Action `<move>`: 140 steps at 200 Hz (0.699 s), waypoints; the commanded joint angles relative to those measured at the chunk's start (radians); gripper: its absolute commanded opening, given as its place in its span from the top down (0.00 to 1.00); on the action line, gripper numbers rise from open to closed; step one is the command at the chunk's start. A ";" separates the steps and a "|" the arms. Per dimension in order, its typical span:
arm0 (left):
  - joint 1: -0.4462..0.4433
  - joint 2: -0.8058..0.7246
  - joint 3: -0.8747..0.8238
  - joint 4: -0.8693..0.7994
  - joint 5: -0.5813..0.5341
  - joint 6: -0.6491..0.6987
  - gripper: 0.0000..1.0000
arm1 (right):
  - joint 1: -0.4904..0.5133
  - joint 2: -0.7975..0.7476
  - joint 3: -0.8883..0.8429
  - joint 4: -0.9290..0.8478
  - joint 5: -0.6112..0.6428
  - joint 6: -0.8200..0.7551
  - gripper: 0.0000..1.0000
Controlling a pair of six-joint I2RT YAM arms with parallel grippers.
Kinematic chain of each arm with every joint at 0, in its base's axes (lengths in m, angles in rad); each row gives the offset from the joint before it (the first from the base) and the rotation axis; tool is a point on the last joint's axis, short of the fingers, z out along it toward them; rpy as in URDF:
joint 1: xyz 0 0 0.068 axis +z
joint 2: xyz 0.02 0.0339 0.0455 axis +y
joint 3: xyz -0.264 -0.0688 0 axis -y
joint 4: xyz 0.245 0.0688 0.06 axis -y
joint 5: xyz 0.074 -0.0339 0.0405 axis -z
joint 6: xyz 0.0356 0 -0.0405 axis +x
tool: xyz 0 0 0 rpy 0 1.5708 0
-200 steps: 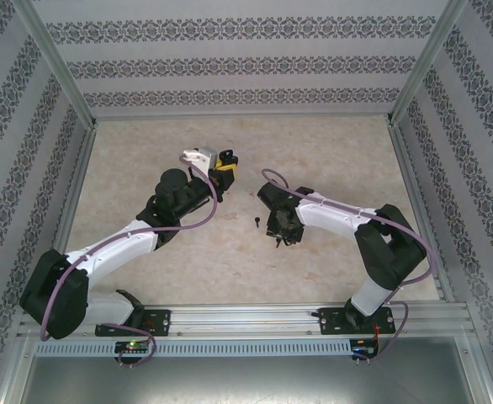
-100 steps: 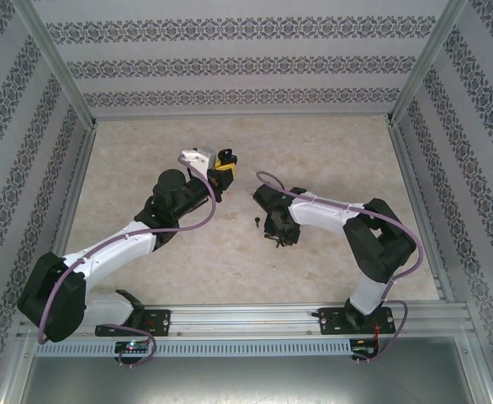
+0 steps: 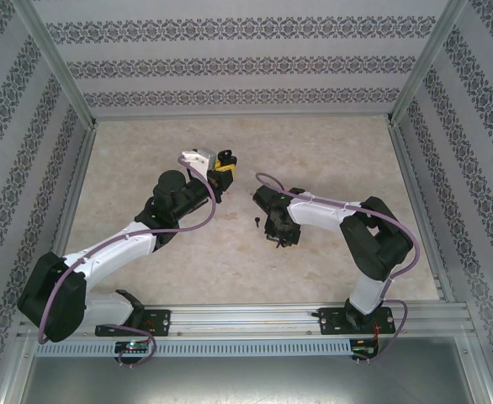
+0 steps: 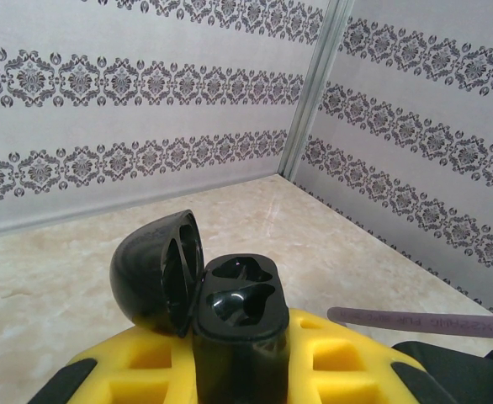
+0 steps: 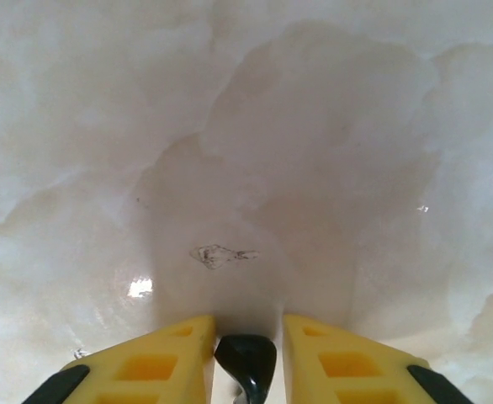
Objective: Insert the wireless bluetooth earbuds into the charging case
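Since a second ago the right pincer [image 5: 248,326] is narrowed about a black earbud [image 5: 245,364]; a full clamp cannot be told. At 11 o'clock, the open black charging case [image 4: 234,295], sockets empty, is clamped in the left pincer [image 4: 234,370]. Insertion is judged pending.

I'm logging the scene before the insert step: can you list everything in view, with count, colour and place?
Charging case: one, black, lid open, sockets look empty, clamped in the left gripper.
Earbuds: two, black; one lying on the table between the arms, one between the right gripper fingers, grip uncertain.
Table: one, cream marble look.
Walls: pale with dark patterned bands, around the table.
Left gripper: yellow fingers, raised, shut on the case.
Right gripper: yellow fingers, low over the table, flanking the earbud.
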 commanded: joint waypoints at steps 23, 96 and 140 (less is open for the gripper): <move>-0.008 -0.013 0.003 0.045 -0.006 0.005 1.00 | 0.012 -0.011 -0.012 0.046 -0.003 0.006 0.81; -0.009 -0.024 0.006 0.035 0.031 0.021 1.00 | 0.012 -0.185 -0.033 0.088 0.076 -0.051 0.83; -0.008 -0.074 -0.016 0.058 0.080 0.107 1.00 | -0.003 -0.335 0.041 0.123 0.130 -0.203 0.83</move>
